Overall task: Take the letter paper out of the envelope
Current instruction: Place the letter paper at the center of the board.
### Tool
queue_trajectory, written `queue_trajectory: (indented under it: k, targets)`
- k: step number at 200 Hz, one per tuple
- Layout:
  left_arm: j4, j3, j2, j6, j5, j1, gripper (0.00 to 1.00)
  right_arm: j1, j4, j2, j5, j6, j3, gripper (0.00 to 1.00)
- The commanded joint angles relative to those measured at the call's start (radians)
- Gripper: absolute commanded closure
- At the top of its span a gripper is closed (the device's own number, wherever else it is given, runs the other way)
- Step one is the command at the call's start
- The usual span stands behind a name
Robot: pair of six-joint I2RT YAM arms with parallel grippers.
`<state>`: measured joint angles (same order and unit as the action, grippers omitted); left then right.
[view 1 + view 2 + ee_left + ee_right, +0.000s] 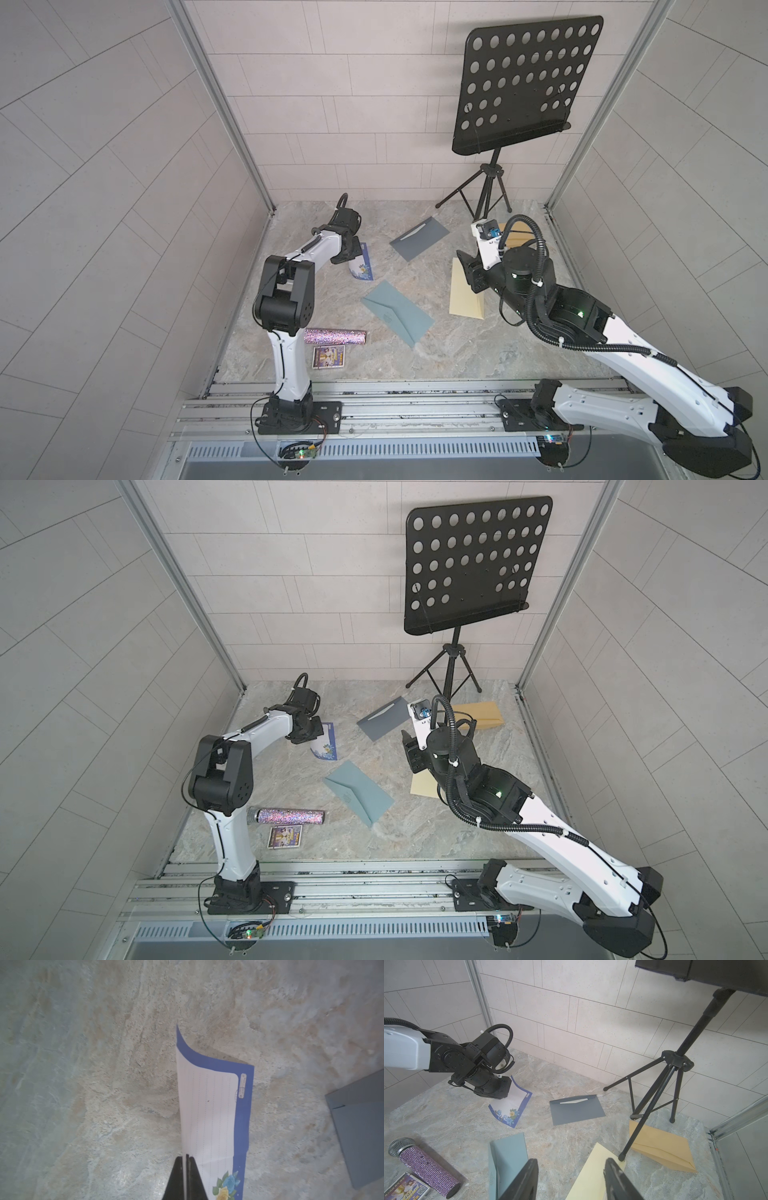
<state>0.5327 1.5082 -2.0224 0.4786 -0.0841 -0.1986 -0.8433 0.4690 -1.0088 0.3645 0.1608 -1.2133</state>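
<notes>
Paper, lined and blue-bordered, curls from the pinching left gripper over veined stone tabletop; right gripper stands spread.

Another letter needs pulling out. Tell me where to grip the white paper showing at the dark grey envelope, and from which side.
Grip the strip of white paper exposed along the open long edge of the dark grey envelope, probably coming in low from the back-wall side. The envelope lies flat on the table, so only that thin strip offers a hold.
</notes>
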Motion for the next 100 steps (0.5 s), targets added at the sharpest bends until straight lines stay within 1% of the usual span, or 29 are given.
queue_trajectory:
  k: [1, 23, 56, 83, 100]
  targets:
    - [0.086, 0.048, -0.048, -0.067, -0.092, 0.005, 1.0, 0.006, 0.013, -0.01, 0.018, 0.016, -0.028, 0.46]
    - [0.126, 0.078, -0.081, -0.08, -0.131, 0.005, 1.0, 0.012, 0.014, -0.019, 0.011, 0.009, -0.034, 0.46]
    - [0.149, 0.108, -0.108, -0.083, -0.144, 0.009, 1.0, 0.028, 0.024, -0.03, -0.002, 0.007, -0.048, 0.46]
    - [0.165, 0.129, -0.109, -0.076, -0.126, 0.037, 1.0, 0.039, 0.026, -0.038, -0.014, 0.011, -0.056, 0.46]
    - [0.181, 0.137, -0.092, -0.077, -0.137, 0.062, 1.0, 0.043, 0.026, -0.043, -0.02, 0.016, -0.058, 0.46]
